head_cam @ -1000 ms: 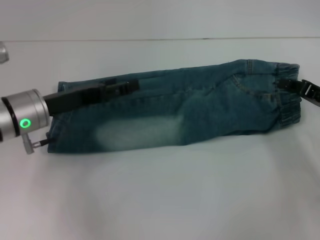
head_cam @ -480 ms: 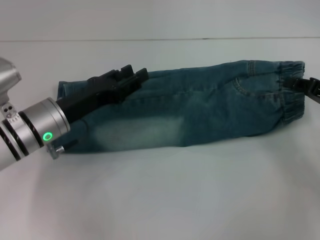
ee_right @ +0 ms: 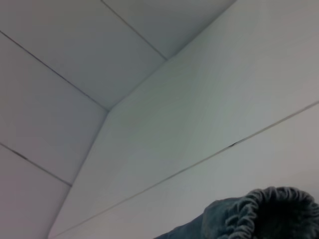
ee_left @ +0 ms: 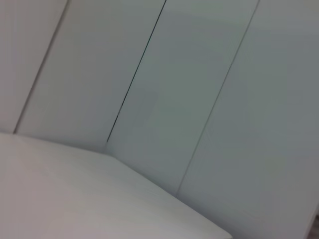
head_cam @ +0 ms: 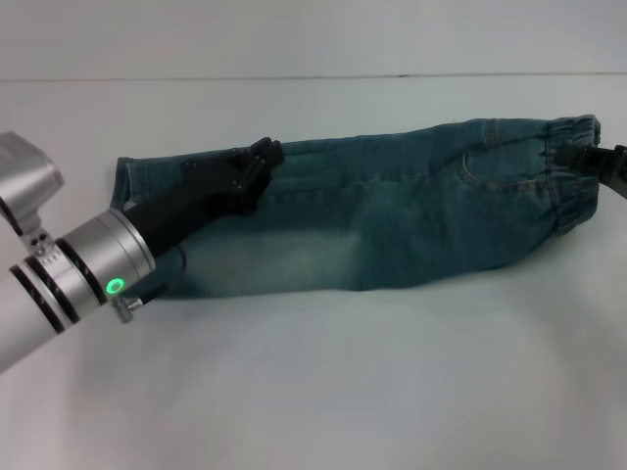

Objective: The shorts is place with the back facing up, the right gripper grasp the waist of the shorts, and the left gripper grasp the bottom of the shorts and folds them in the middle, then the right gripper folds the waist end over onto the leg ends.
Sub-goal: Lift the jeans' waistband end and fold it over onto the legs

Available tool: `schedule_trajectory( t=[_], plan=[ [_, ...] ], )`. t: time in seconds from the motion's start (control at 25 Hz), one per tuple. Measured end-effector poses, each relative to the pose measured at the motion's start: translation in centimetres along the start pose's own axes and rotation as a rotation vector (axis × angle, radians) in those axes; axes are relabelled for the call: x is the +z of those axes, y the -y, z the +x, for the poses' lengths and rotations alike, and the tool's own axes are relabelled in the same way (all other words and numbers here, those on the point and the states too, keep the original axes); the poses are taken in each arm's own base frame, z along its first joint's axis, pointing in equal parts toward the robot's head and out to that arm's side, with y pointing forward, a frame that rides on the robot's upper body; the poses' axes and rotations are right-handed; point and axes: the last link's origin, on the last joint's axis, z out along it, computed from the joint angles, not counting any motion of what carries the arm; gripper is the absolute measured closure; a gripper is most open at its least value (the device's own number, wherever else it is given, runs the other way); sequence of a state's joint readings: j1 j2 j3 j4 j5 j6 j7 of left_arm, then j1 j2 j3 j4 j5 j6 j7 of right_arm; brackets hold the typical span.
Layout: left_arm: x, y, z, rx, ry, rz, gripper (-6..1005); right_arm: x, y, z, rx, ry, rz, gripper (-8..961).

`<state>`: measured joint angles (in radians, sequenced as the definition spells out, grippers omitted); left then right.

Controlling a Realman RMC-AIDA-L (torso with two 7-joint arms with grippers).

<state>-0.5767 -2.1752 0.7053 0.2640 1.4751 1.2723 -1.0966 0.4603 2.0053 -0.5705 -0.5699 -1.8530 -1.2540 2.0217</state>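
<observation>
The shorts [head_cam: 392, 211] lie folded lengthwise on the white bench [head_cam: 323, 382]. The right pincer [head_cam: 600, 162] is at the waist [head_cam: 573, 181], its grip impossible to tell. The left pincer [head_cam: 257, 160] hovers partly open and empty above the leg ends [head_cam: 122, 181], leaving the end-over fold to the right.

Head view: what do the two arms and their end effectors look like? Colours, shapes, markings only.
The left gripper is a black end effector on a long black body. Behind it sits a silver cylindrical wrist ringed by black bands, with a round green light, a small silver stub beside it, and a pale silver-grey arm link behind. The right gripper is black too; only a thin slice of it shows at the frame edge.
</observation>
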Motion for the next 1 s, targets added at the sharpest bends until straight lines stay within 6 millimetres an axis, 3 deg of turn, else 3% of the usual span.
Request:
schedule_trajectory(
  t=[0.16,0.28,1.0],
  plan=[
    [0.4,-0.4,-0.7,0.057,-0.020,0.016,759,-0.3,-0.4,-0.1,0.022,-0.014,-0.035,835],
    [0.7,-0.5,-1.2,0.082,-0.012,0.036,978,-0.5,-0.7,-0.3,0.036,-0.015,-0.055,835],
    [0.5,-0.2,-2.7,0.076,-0.050,0.161,989,-1.9,-1.3,-0.6,0.061,0.007,-0.127,834]
  ],
)
